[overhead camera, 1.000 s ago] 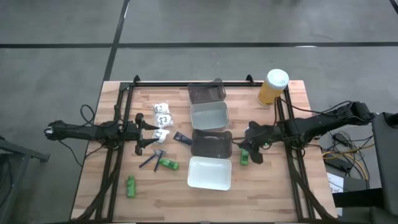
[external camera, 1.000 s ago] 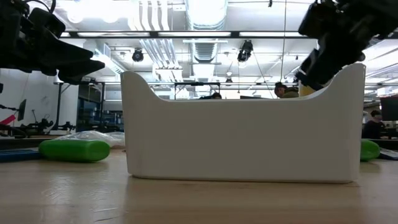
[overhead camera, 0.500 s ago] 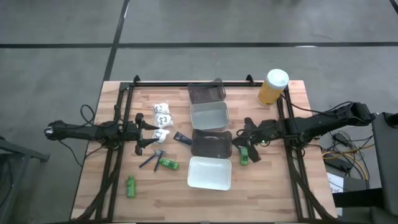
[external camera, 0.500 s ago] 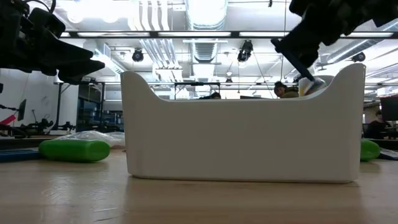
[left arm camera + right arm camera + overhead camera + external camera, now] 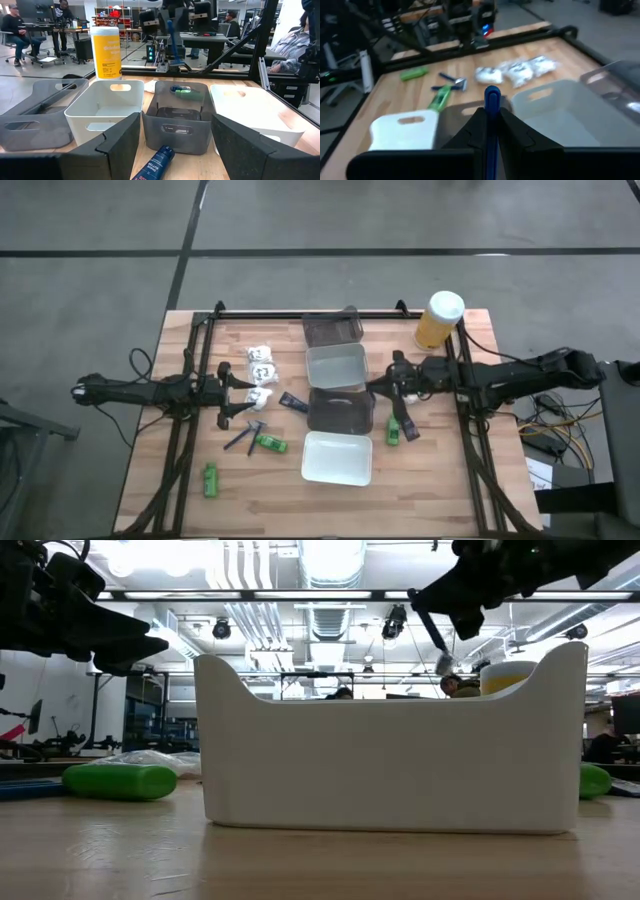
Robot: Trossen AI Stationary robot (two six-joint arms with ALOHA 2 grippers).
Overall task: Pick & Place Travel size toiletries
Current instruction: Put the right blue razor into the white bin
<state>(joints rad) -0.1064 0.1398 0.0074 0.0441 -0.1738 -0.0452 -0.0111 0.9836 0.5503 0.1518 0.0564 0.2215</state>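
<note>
High view: right gripper sits just beside the right rim of the dark grey rectangular tray, third in the column of four trays. Its fingers are pinched shut on a slim dark blue razor-like stick, hard to make out from above. A small bright green bottle lies on the wooden table just beneath that arm, near the white rectangular tray. Left gripper waits over the left half, jaws wide and holding nothing, close to the white crinkly packets.

Low view: the right arm hangs above the white tray's far corner with the stick pointing down. It looks clear of the rim; depth can't be judged here.

Left wrist view: the stick hangs from the right gripper above the far end of the dark grey tray. A green item lies on the table beyond that tray. A dark blue tube with white lettering lies on the table in front of it.

Right wrist view: the stick is clamped between the fingers and runs straight ahead, with the dark tray and the pale grey tray ahead.

My take: carry inward until the stick's tip is over the tray floor, not the rim. Lower before releasing so it doesn't bounce out. Keep the wrist off the tray wall, since these trays look light and would slide.
</note>
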